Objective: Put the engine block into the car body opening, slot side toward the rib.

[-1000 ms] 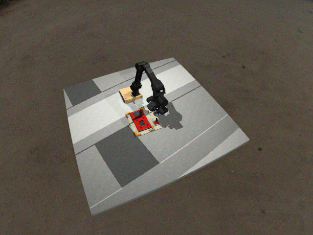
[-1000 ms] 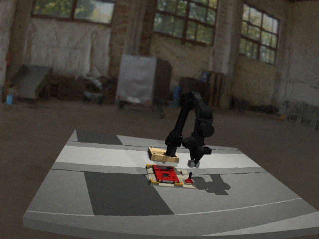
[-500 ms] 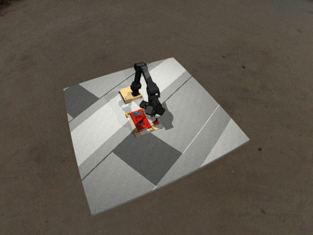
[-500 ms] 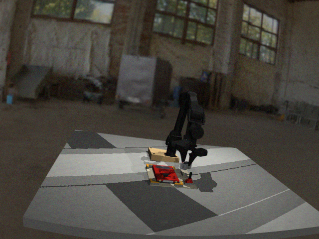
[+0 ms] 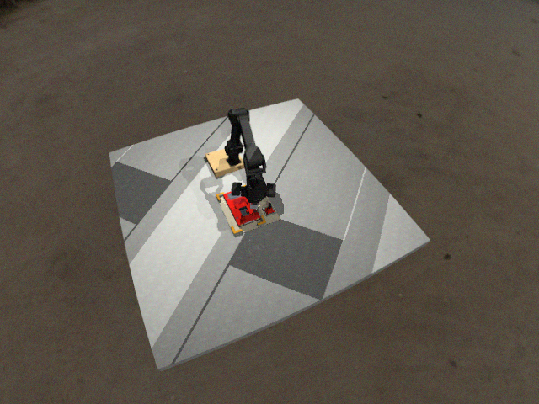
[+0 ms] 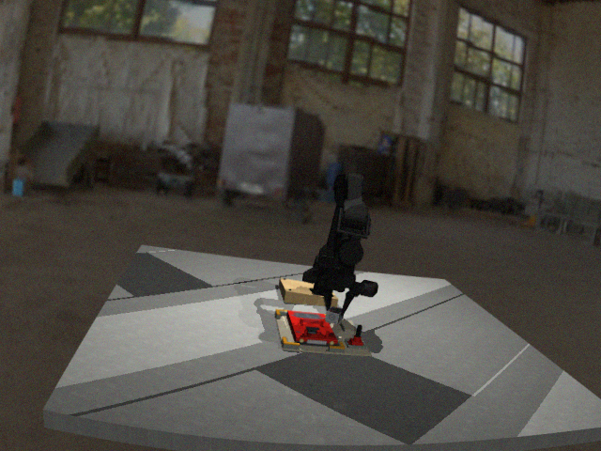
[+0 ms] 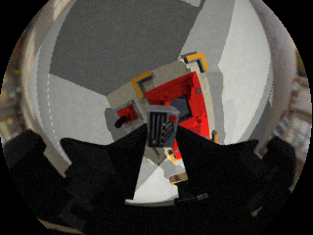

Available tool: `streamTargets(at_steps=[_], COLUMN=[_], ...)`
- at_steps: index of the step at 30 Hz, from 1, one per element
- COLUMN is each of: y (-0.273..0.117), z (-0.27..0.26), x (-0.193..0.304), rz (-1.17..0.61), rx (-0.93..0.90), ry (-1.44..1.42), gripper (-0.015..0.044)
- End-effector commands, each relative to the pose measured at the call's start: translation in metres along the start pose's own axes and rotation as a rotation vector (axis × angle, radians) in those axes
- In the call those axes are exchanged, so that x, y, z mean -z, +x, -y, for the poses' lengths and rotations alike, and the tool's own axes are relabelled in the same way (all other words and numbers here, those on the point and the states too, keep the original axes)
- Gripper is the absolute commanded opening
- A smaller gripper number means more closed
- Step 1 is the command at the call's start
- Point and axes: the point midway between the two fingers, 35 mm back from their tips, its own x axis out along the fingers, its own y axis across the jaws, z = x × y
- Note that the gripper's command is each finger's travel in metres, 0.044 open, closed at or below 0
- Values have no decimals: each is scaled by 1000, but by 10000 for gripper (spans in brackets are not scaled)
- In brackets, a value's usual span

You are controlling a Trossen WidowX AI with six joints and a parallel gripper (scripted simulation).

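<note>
My gripper [image 5: 255, 202] [image 6: 333, 309] [image 7: 160, 127] points down and is shut on the engine block [image 6: 333, 316] [image 7: 156, 109], a small grey block. In the wrist view its upper face shows dark slots and a red dot. The block is above the board, near the long side of the red car body [image 5: 232, 204] [image 6: 321, 337] [image 7: 199, 117] facing the knobbed piece, and overlaps that side in the wrist view. The body lies flat, with a dark square opening [image 5: 243, 211] [image 6: 313, 330] [image 7: 182, 110]. The block is outside the opening. The rib cannot be made out.
A beige board [image 5: 272, 218] [image 6: 359, 351] [image 7: 167, 74] with orange corner brackets bears the body. A small red piece with an upright black knob [image 5: 269, 210] [image 6: 356, 341] [image 7: 127, 115] stands on its other part. The arm's wooden base [image 5: 216, 162] [image 6: 302, 295] is behind.
</note>
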Motion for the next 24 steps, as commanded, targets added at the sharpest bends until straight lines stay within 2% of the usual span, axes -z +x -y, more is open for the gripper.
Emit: streamTargets(at_steps=[1,18,24], y=[4,16,16], z=[9,45,47], x=[-2,-10,-9], rz=[-2,-5,-5], rx=[6,7,7], ry=[-85,-495,-507], gripper=[0,0,157])
